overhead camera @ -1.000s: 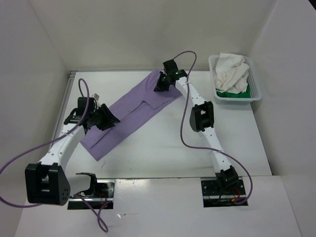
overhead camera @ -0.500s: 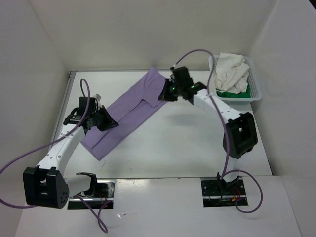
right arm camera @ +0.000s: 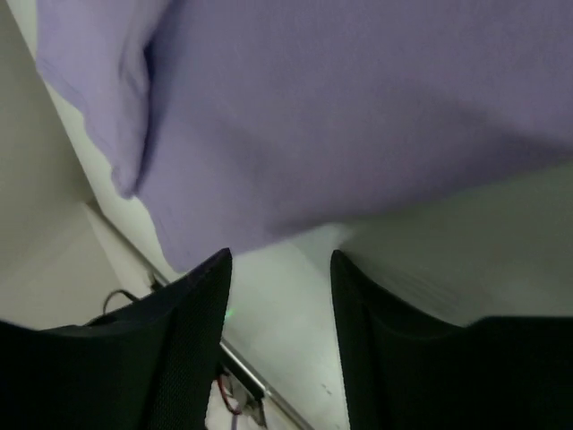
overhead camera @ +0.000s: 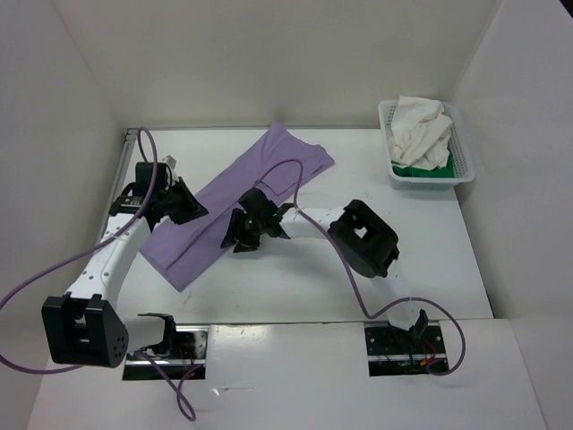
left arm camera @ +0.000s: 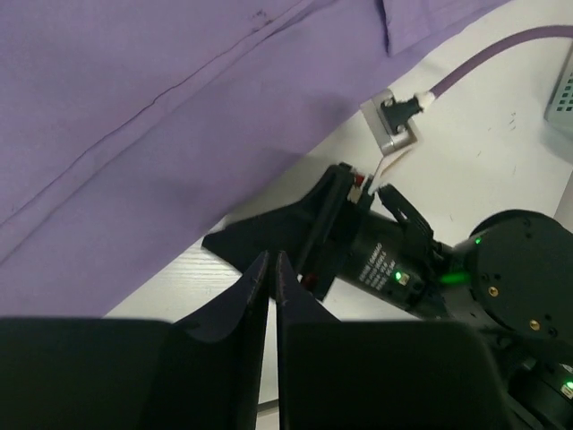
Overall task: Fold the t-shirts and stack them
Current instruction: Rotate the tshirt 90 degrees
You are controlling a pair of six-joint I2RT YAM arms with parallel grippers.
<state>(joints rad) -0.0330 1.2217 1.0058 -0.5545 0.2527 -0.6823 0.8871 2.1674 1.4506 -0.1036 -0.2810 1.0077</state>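
Your purple shirt [overhead camera: 260,184] lay as a long slanted strip on the table [overhead camera: 313,278], with the left end effector [left arm camera: 271,260] at its left edge, fingers pressed together with nothing visible between them. The right end effector [right arm camera: 280,260] hung low by the purple shirt's edge, fingers apart, its view blurred. In the basket [overhead camera: 428,182], the cream shirt [overhead camera: 421,130] hid most of the green shirt [overhead camera: 416,168].

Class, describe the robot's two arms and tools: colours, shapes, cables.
The left arm and right arm share white tubular links and blocky black joint housings. The left tool and right tool are black, two-fingered. Thin purple cables loop alongside each arm.
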